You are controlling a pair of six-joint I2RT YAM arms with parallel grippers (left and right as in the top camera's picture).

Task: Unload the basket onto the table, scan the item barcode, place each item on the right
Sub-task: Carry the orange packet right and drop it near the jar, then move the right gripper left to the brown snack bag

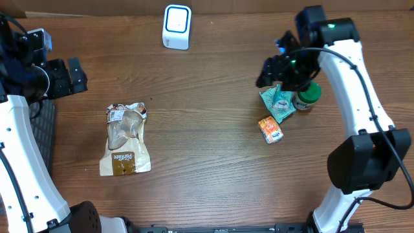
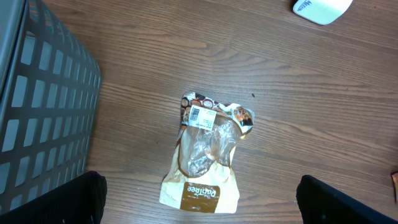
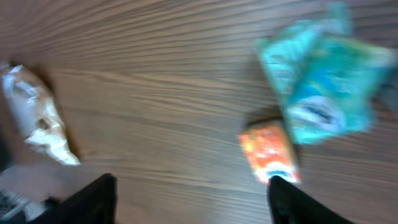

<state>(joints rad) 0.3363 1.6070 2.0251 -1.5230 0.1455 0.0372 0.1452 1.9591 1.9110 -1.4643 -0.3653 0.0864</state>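
A white barcode scanner [image 1: 176, 26] stands at the back of the wooden table; one corner of the scanner [image 2: 320, 9] shows in the left wrist view. A teal pouch [image 1: 278, 103], an orange packet [image 1: 270, 129] and a green-lidded jar [image 1: 308, 96] lie together at the right. My right gripper [image 1: 275, 72] is moving fast well above the table near the teal pouch, open and empty. Its blurred wrist view shows the orange packet [image 3: 268, 151] by the right finger and the teal pouch [image 3: 323, 81] beyond. My left gripper [image 1: 66, 76] hangs wide open at the far left, above a brown-and-white snack bag [image 2: 208, 155].
The snack bag [image 1: 125, 139] lies flat at the left centre with a white barcode label [image 2: 201, 116] near its top. A dark grid basket [image 2: 43, 106] stands at the table's left edge. Bare wood lies between the bag and the items on the right.
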